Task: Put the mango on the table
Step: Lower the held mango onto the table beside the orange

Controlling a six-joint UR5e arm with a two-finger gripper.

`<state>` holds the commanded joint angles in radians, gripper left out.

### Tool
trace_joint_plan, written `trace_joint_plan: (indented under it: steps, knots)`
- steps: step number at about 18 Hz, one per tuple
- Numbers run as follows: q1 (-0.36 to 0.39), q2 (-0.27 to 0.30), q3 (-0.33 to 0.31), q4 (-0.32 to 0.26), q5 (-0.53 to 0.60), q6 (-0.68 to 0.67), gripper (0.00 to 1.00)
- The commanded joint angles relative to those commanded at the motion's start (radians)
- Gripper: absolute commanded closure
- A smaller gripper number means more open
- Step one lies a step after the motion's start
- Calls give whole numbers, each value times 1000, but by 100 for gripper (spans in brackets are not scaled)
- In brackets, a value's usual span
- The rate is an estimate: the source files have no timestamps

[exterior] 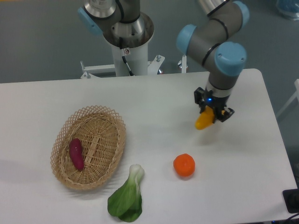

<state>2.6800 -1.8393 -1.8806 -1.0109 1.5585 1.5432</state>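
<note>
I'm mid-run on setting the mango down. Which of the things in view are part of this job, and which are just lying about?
Part of the job:
- mango, held in the gripper
- table, where it goes

Just lying about:
- orange
- bok choy
- wicker basket
- purple sweet potato, inside the basket

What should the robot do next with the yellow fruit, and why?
Probably carry it further left while lowering it. The pincer is shut on the mango, which seems to hang above a bare patch of table, apart from the orange, so it looks safe to set down.
</note>
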Motion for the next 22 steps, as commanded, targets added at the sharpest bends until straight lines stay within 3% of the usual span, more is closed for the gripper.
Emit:
trace_joint_plan:
  steps: [4, 9, 11, 12, 13, 18, 22]
  knots:
    - [-52, 5, -49, 6, 0, -8, 67]
    - [-61, 17, -94, 12, -5, 0, 64]
    - [-74, 17, -94, 12, -5, -2, 48]
    - [-77, 17, -94, 14, -5, -2, 33]
    - [-78, 15, -92, 18, -5, -5, 0]
    - [-78, 17, -75, 48, -5, -12, 0]
    - [-57, 8, 3, 43, -2, -8, 0]
